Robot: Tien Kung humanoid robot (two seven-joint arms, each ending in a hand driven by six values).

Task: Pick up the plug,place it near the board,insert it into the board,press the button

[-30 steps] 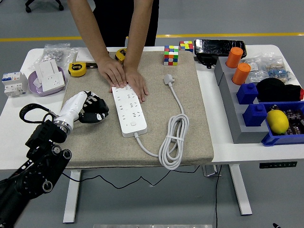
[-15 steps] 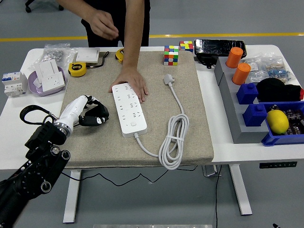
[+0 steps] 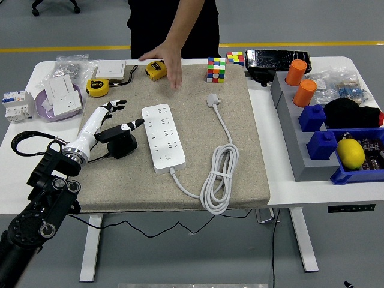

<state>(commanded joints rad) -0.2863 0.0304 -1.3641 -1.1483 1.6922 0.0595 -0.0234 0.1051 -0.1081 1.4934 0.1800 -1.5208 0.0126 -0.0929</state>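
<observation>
1. I had the left hand (image 3: 114, 129) over the mat (image 3: 120, 180), just left of the board (image 3: 162, 137). Its fingers (image 3: 117, 106) were spread apart and held nothing. The right hand was not in view.
2. The plug (image 3: 213, 100) lay on the mat, left of the board and close to my hand. Its cable (image 3: 220, 174) ran off to the left.
3. A person's hand (image 3: 168, 60) hovered above the mat's far edge, touching nothing that I could make out.
4. I judged the task to be past its second step: the plug was set down near the board, nothing was inserted, and the button (image 3: 168, 157) at the board's near end was unpressed.
5. The next move, as I judged it, called for carrying the hand back to the plug and closing the fingers on the plug body, not the cable.
6. I noted one risk: the arm could nudge the board.
</observation>
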